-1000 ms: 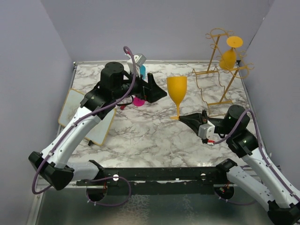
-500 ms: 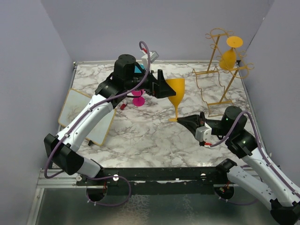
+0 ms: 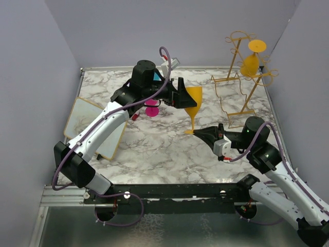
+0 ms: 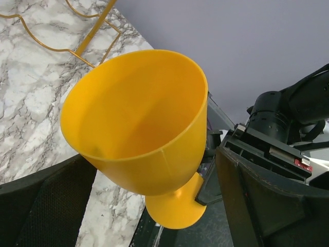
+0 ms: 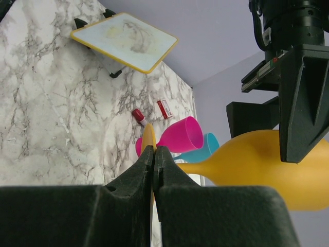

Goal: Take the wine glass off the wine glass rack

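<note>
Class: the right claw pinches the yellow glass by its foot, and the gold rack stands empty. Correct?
No: the gold rack holds a second glass, hanging upside down, as the top view shows. The right claw does pinch the foot of the yellow glass.

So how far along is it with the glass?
Done: one yellow wine glass is off the rack. In hand: the right gripper pinches its foot; the left gripper stands open around its bowl. Left: likely a handover; a second yellow glass hangs on the rack.
</note>
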Motion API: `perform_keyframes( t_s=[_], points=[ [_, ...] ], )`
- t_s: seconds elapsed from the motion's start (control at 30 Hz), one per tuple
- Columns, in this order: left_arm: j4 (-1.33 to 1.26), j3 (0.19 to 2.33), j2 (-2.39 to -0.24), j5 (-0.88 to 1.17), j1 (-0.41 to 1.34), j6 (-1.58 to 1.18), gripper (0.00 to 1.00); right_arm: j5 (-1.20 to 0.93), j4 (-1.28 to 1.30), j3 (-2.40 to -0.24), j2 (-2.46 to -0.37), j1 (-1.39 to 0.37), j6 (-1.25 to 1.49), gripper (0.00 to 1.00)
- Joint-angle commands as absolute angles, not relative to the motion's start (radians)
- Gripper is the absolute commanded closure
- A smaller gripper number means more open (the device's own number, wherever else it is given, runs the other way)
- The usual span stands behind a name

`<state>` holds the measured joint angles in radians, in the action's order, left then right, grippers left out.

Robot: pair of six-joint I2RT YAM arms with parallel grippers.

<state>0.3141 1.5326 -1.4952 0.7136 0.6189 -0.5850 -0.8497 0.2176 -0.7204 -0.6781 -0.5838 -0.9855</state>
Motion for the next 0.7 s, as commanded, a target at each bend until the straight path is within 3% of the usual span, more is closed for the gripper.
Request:
perform_keyframes(
  t_s=[0.0,0.67],
  points=[
    [0.317,1.586,-1.513,0.676,0.643,-0.571,0.03,-0.823,0.22,-0.721,-0.677,-0.594,-1.0,0.99],
    [0.415,1.672,-1.584,0.576,0.657,-0.501,0.09,-0.795,0.24,-0.728,-0.683,-0.615,-1.018,0.99]
  ],
)
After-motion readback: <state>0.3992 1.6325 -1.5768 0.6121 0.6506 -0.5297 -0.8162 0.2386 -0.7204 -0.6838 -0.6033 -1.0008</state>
